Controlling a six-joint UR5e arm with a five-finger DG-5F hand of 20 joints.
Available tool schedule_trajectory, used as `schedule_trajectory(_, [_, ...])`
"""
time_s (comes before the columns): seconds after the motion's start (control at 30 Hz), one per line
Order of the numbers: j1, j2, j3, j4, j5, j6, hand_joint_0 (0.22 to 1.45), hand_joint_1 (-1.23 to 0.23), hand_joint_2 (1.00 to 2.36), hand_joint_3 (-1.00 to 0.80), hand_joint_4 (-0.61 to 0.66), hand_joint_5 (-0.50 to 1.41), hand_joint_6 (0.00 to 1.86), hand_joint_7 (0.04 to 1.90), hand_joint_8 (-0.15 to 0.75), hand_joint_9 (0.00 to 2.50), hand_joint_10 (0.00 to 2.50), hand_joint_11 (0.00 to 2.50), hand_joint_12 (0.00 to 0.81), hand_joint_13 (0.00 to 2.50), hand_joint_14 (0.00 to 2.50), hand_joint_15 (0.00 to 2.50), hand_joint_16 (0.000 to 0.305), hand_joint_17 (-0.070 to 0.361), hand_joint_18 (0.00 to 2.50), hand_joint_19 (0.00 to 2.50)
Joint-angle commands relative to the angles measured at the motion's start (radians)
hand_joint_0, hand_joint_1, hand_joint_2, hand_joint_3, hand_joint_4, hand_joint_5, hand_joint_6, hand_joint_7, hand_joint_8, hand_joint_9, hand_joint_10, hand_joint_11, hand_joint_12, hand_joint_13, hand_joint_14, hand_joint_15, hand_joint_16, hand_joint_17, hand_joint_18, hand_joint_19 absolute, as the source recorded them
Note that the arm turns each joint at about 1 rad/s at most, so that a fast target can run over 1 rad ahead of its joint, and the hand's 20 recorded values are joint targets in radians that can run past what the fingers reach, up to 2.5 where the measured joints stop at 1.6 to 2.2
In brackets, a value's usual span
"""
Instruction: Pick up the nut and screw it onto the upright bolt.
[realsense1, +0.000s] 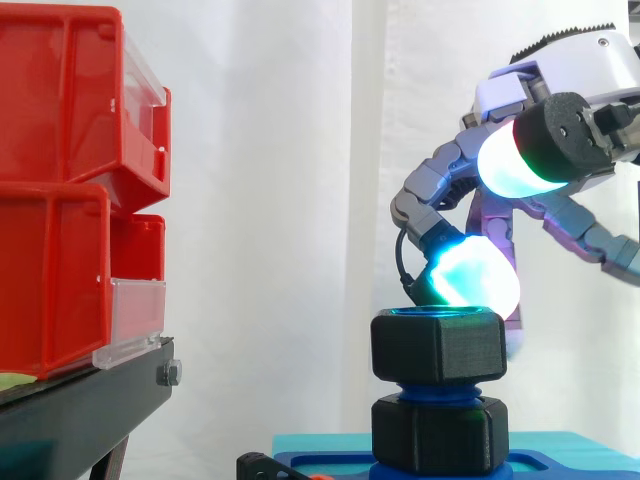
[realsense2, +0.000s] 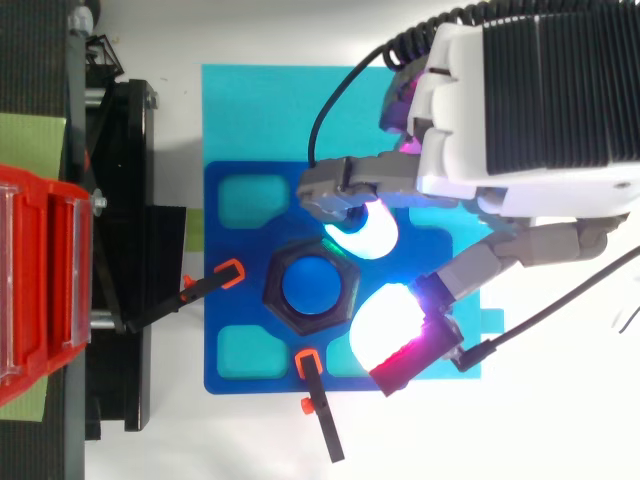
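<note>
A black hex nut (realsense1: 437, 345) sits threaded on the top of the upright blue bolt (realsense1: 440, 392), whose blue end shows through the nut's (realsense2: 278, 300) hole from above. Below it a second black hex piece (realsense1: 438, 432) rests on the dark blue base plate (realsense2: 240, 370). My hand (realsense1: 570, 70) hangs above and to the right of the nut, relaxed and spread. One cyan fingertip (realsense1: 470, 275) touches the nut's upper right rim; another, glowing white and green (realsense1: 520, 160), is raised well clear. From above, both fingertips (realsense2: 368, 232) lie on the nut's right side, not around it.
Red bins (realsense1: 70, 200) stand stacked on a black stand (realsense1: 80, 410) at the left. The base plate lies on a cyan mat (realsense2: 250, 110). Two black clamps with orange tips (realsense2: 230, 273) hold the plate at its left and front edges.
</note>
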Motion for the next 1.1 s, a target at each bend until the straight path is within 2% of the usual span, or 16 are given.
schedule_trajectory(0.0, [-0.005,0.000,0.003,-0.013,-0.004,-0.001,0.51,-0.31,1.00,-0.50,0.08,0.12,0.50,1.44,0.274,2.14,0.02,0.39,0.215,1.38,0.00,0.07,0.025,0.056,1.14,0.31])
schedule_trajectory(0.1, [-0.014,0.000,0.038,-0.058,-0.004,-0.012,0.51,-0.31,1.00,-0.50,0.07,0.11,0.51,1.42,0.266,2.09,0.02,0.40,0.222,1.39,0.00,0.08,0.027,0.060,1.12,0.31])
schedule_trajectory(0.17, [-0.019,0.000,0.055,-0.082,-0.004,-0.020,0.51,-0.29,1.00,-0.50,0.10,0.08,0.50,1.38,0.283,1.87,0.01,0.33,0.252,1.28,0.00,0.11,0.032,0.071,0.95,0.29])
schedule_trajectory(0.2, [-0.022,0.000,0.066,-0.099,-0.004,-0.026,0.51,-0.29,1.00,-0.50,0.11,0.08,0.50,1.37,0.283,1.87,0.01,0.33,0.259,1.26,0.00,0.11,0.032,0.073,0.94,0.28])
schedule_trajectory(0.27, [-0.023,0.000,0.084,-0.122,-0.004,-0.035,0.50,-0.28,1.00,-0.50,0.18,0.02,0.50,1.15,0.290,1.64,0.01,0.29,0.297,1.15,0.00,0.13,0.038,0.085,0.86,0.29])
schedule_trajectory(0.3, [-0.026,0.000,0.104,-0.144,-0.004,-0.041,0.50,-0.28,1.00,-0.50,0.19,0.01,0.50,1.15,0.290,1.63,0.01,0.29,0.298,1.15,0.01,0.13,0.038,0.086,0.85,0.28])
schedule_trajectory(0.33, [-0.031,0.000,0.135,-0.176,-0.004,-0.053,0.50,-0.28,1.00,-0.50,0.23,-0.01,0.50,1.06,0.286,1.59,0.01,0.29,0.303,1.13,0.00,0.13,0.039,0.088,0.84,0.30])
schedule_trajectory(0.4, [-0.034,0.000,0.166,-0.202,-0.004,-0.070,0.50,-0.28,1.00,-0.50,0.26,-0.03,0.50,0.97,0.290,1.53,0.01,0.27,0.313,1.07,0.00,0.12,0.042,0.094,0.82,0.30])
schedule_trajectory(0.53, [-0.040,0.000,0.199,-0.211,-0.004,-0.093,0.49,-0.29,1.00,-0.50,0.24,-0.07,0.50,0.84,0.282,1.38,0.01,0.21,0.330,0.91,0.00,0.09,0.045,0.102,0.74,0.29])
schedule_trajectory(0.63, [-0.039,0.000,0.198,-0.199,-0.004,-0.093,0.48,-0.30,1.00,-0.50,0.22,-0.11,0.50,0.73,0.269,1.13,0.00,0.07,0.343,0.65,0.00,0.01,0.048,0.108,0.50,0.22])
schedule_trajectory(0.67, [-0.034,-0.001,0.193,-0.187,-0.005,-0.092,0.46,-0.31,1.00,-0.50,0.18,-0.14,0.50,0.67,0.259,0.87,0.00,0.00,0.363,0.42,0.00,0.00,0.050,0.113,0.23,0.09])
schedule_trajectory(0.73, [-0.029,-0.001,0.166,-0.153,-0.004,-0.087,0.45,-0.31,1.00,-0.50,0.14,-0.17,0.50,0.60,0.240,0.58,0.00,0.00,0.374,0.17,0.00,0.00,0.053,0.119,0.00,0.00])
schedule_trajectory(0.8, [-0.025,0.000,0.141,-0.118,-0.002,-0.079,0.44,-0.31,1.00,-0.50,0.12,-0.19,0.50,0.57,0.241,0.48,0.00,0.00,0.378,0.05,0.00,0.00,0.055,0.124,0.00,0.00])
schedule_trajectory(0.83, [-0.022,0.000,0.115,-0.075,-0.001,-0.066,0.43,-0.29,1.00,-0.50,0.11,-0.20,0.50,0.57,0.234,0.38,0.00,0.00,0.377,0.00,0.00,0.00,0.056,0.127,0.00,0.00])
schedule_trajectory(1.0, [-0.006,-0.001,0.028,0.071,-0.002,0.005,0.43,-0.28,1.00,-0.50,0.07,-0.21,0.50,0.55,0.205,0.18,0.00,0.00,0.367,0.00,0.00,0.00,0.061,0.137,0.00,0.00])
schedule_trajectory(1.07, [-0.002,-0.001,0.011,0.093,-0.002,0.017,0.42,-0.27,1.00,-0.50,0.05,-0.22,0.50,0.54,0.199,0.12,0.00,0.00,0.369,0.00,0.00,0.00,0.063,0.141,0.00,0.00])
